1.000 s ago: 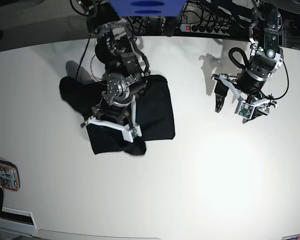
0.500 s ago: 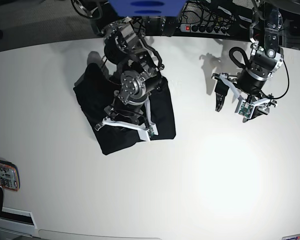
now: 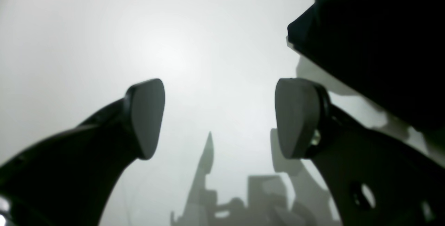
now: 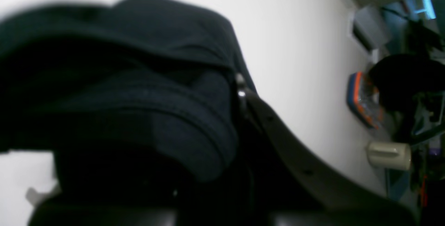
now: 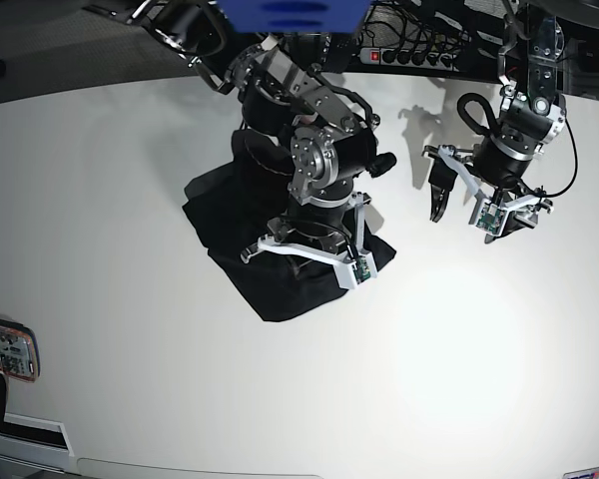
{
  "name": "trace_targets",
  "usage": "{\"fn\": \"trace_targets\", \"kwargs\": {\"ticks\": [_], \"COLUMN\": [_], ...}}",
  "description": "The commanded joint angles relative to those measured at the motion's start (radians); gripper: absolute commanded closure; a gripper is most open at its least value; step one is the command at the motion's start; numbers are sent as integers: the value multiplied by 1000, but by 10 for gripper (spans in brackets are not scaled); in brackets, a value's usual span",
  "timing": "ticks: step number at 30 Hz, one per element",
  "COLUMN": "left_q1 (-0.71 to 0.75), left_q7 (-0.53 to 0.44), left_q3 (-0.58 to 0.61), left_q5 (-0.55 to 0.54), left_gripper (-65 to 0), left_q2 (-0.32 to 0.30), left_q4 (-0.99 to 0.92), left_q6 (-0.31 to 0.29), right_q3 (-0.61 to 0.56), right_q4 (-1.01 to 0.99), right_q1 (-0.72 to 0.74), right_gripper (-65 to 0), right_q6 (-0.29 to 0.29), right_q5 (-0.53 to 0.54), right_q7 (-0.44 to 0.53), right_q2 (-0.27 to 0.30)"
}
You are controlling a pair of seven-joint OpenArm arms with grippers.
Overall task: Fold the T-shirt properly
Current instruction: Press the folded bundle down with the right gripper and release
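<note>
The black T-shirt [image 5: 225, 220] lies bunched on the white table [image 5: 130, 180], left of centre in the base view. My right gripper [image 5: 314, 228] sits over the cloth's right part, its arm hiding much of the shirt. In the right wrist view, thick folds of the T-shirt [image 4: 146, 90] are bunched over the jaws, which are shut on the cloth; one black finger [image 4: 278, 139] shows beside it. My left gripper [image 5: 457, 200] hovers apart at the right, open and empty. Its fingertips [image 3: 146, 114] stand wide over bare table, with my left gripper [image 3: 220, 114] holding nothing.
An orange-edged device [image 5: 8, 349] lies at the table's left edge, also seen as the device [image 4: 361, 101] in the right wrist view. A power strip [image 5: 409, 55] and cables run behind the table. A dark blurred mass [image 3: 375, 38] fills the left wrist view's upper right.
My right arm has swung to the right, dragging the T-shirt with it toward the table's middle. The cloth's outline has turned and shifted. The left arm has not moved.
</note>
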Motion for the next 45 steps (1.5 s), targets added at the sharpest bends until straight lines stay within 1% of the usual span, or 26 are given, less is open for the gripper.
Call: {"fn": "trace_targets", "kwargs": {"ticks": [1, 3, 5, 10, 12, 16, 19, 22, 23, 26, 29, 31, 32, 33, 36, 41, 42, 45], "left_q1": [-4, -1, 5, 28, 33, 33, 33, 31, 31, 31, 31, 31, 31, 31, 31, 31, 31, 31], "left_q7": [-27, -27, -31, -119, -124, -124, -124, -124, -124, -122, -122, -122, -122, -122, -122, -122, -122, -120], "left_q3": [-14, -40, -62, -71, -71, -66, -66, -68, -68, -68, -69, -69, -69, -69, -69, -69, -69, -71], "left_q5": [-3, -6, -6, -4, -4, -4, -4, -4, -4, -4, -4, -4, -4, -4, -4, -4, -4, -1], "left_gripper": [-481, -481, -481, -481, -481, -481, -481, -481, -481, -481, -481, -481, -481, -481, -481, -481, -481, -481], "left_q2": [-14, -32, -35, -57, -68, -63, -63, -65, -65, -63, -63, -63, -63, -63, -65, -66, -66, -68], "left_q4": [24, 24, 26, 26, 26, 26, 26, 26, 26, 24, 24, 24, 24, 24, 24, 24, 24, 24], "left_q6": [2, 2, 2, 2, 2, 2, 2, 2, 2, 2, 2, 2, 2, 2, 2, 2, 2, 2], "right_q3": [5, 5, 5, 6, 6, -3, -51, -63, -63, -61, -64, -66, -66, -66, -66, -66, -66, -66], "right_q4": [-5, -55, -95, -149, -169, -170, -175, -175, -175, -169, -169, -166, -166, -166, -166, -156, -141, -94], "right_q1": [20, 20, 19, 17, 17, 16, 19, -7, -17, -21, -20, -20, -20, -20, -23, -21, -21, -20], "right_gripper": [0, 0, 0, 0, 0, 0, 0, 0, 0, 0, 0, -71, -96, -107, -98, -102, -102, -112], "right_q6": [-6, -7, -7, -9, -9, -9, -9, -9, -7, -4, -2, -2, -2, -1, 1, 1, 7, 71], "right_q5": [-27, -27, -25, -24, -24, -24, -24, -24, -18, 61, 171, 237, 263, 285, 329, 429, 449, 524], "right_q7": [20, 20, 20, 20, 20, 20, 20, 97, 106, 115, 119, 122, 131, 149, 200, 260, 272, 297], "right_q2": [-13, -13, -13, -13, -13, -13, -13, -13, -13, -13, -13, -13, -13, -13, -9, -9, -9, -9]}}
